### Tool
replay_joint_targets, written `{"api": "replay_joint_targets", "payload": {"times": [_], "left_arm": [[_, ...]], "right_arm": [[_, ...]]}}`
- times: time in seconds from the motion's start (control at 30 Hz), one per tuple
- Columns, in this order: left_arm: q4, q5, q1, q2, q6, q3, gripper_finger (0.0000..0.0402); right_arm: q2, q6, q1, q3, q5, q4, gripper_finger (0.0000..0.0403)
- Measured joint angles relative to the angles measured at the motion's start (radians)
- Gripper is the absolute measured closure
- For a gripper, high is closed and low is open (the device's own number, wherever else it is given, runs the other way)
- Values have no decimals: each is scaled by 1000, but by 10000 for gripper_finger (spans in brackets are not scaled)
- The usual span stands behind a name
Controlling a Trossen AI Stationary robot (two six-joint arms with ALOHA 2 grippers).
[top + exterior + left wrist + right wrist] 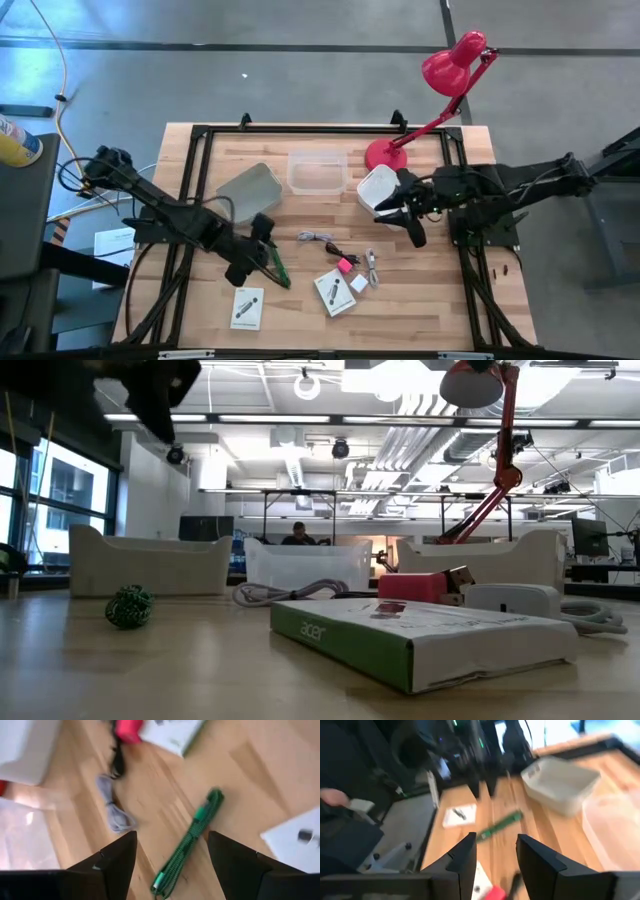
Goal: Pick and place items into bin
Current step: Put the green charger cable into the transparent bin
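Note:
My left gripper [264, 252] [171, 839] hangs open above the table. The green bundled cord [191, 840] [281, 270] lies flat on the wood below, between its fingers in the left wrist view. My right gripper [411, 228] [496, 842] is open too, in the air near the white bin [377, 187]. Between the arms lie a grey coiled cable [314, 238], a black cable [341, 252], a pink piece [345, 265], a white square [359, 283], a white cable [372, 266] and two printed white boxes [247, 307] [335, 292].
Three bins stand along the far half of the table: a grey one [250, 189], a clear one [318, 172] and the white one. A red desk lamp [385, 153] stands at the far right corner. A black frame [300, 129] runs round the table.

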Motion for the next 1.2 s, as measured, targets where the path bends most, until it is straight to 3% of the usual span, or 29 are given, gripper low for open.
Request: {"api": "replay_joint_targets", "payload": {"times": [0.47, 0.77, 1.0, 1.2], "left_arm": [[29, 21, 1, 302, 87, -1, 170], [61, 165, 132, 345, 29, -2, 170], [93, 248, 200, 344, 129, -1, 170], [90, 253, 202, 344, 184, -1, 170]], "right_arm": [[-112, -40, 18, 0, 70, 79, 274], [-118, -54, 18, 0, 85, 82, 274], [-118, -54, 18, 0, 85, 79, 274], [-118, -48, 18, 0, 85, 66, 274]]}}
